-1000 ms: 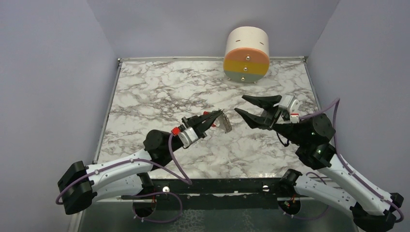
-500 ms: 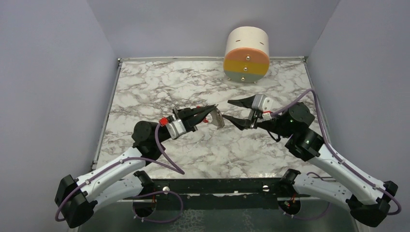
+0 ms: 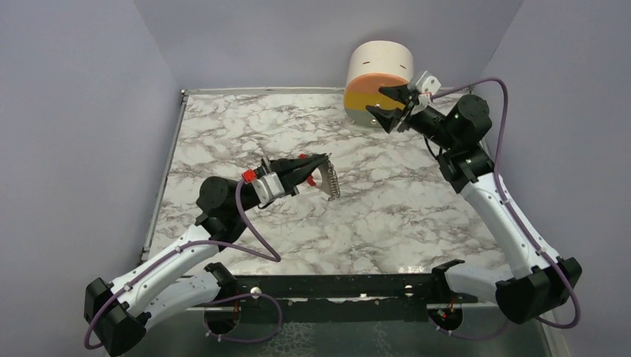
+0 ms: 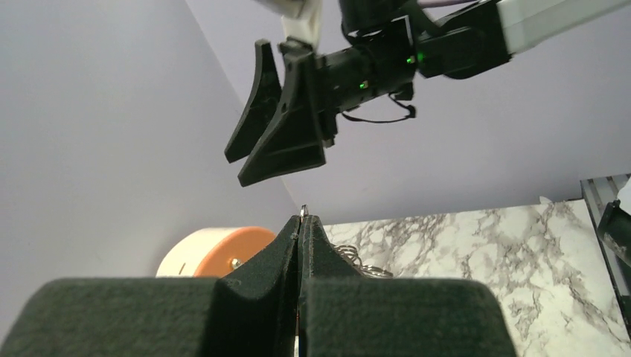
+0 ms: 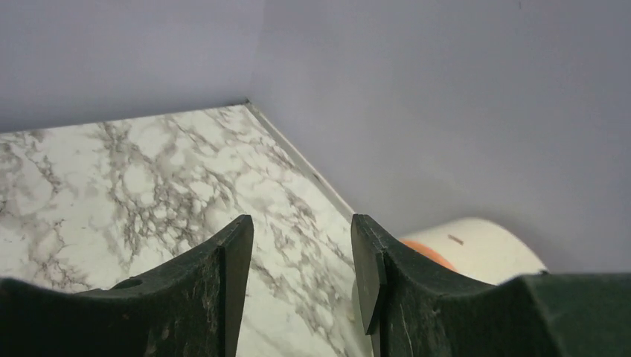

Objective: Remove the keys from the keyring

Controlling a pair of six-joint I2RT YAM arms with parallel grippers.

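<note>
keys over table, cylinder behind, right gripper before it

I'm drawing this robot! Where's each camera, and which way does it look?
Top external: above and behind, looking down on the white marble table; both arms show.
Left wrist: behind the left gripper shut on silvery jagged keys, facing the open right gripper.
Right wrist: behind its open black fingers, facing the table's far corner.
All share the cream, orange-faced round box.

The worktop is smooth, marble-patterned, with low sheen. The keys: bright silvery metal strip. The left gripper and right gripper: matt black, finely grainy.
</note>
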